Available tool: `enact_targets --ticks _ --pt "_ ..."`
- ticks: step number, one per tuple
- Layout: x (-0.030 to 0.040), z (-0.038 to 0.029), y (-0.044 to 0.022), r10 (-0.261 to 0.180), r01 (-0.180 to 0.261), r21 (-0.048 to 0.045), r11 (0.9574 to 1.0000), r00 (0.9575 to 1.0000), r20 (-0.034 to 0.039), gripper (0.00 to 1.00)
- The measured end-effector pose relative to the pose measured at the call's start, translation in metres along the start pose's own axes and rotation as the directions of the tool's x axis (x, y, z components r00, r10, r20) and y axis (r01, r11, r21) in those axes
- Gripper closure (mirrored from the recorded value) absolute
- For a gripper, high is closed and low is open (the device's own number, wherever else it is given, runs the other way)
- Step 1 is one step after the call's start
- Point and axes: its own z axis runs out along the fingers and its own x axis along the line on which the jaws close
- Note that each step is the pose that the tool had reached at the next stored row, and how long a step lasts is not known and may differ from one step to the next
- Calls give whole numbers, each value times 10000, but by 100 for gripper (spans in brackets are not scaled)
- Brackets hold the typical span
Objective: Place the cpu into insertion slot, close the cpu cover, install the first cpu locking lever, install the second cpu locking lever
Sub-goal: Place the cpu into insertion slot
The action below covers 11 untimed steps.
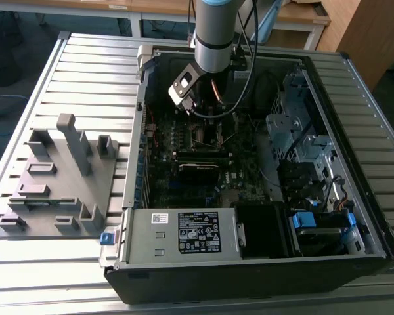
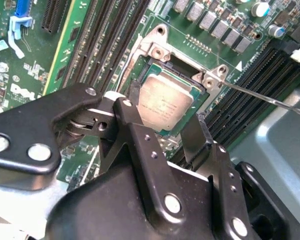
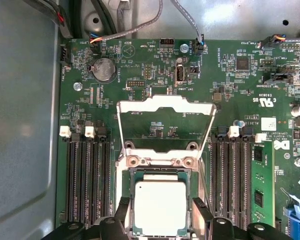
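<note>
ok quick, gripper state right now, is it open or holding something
Gripper: closed, fingers against either side of the cpu, which is just above the insertion slot; it grips the cpu.

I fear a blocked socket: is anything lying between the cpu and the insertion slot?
Nothing visible does. The cpu is still held just above the insertion slot, and the cpu cover is swung open, clear of it.

The black open computer case [image 1: 249, 275] rests on the grey slatted metal tabletop [image 1: 92, 72]. The grey plastic fixture block with upright posts [image 1: 59, 177] lies beside the case, at the exterior view's left.
</note>
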Motion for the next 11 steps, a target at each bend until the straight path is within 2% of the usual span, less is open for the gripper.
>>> enact_targets --ticks 5,7,8,10,11 --pt "0 0 0 0 0 0 10000 10000 7 42" --pt "0 -1 0 0 0 0 10000 10000 10 54" --pt "0 -1 0 0 0 1 10000 10000 11 54" --pt "0 0 0 0 0 0 10000 10000 13 65" --pt "0 -1 0 0 0 0 10000 10000 15 65"
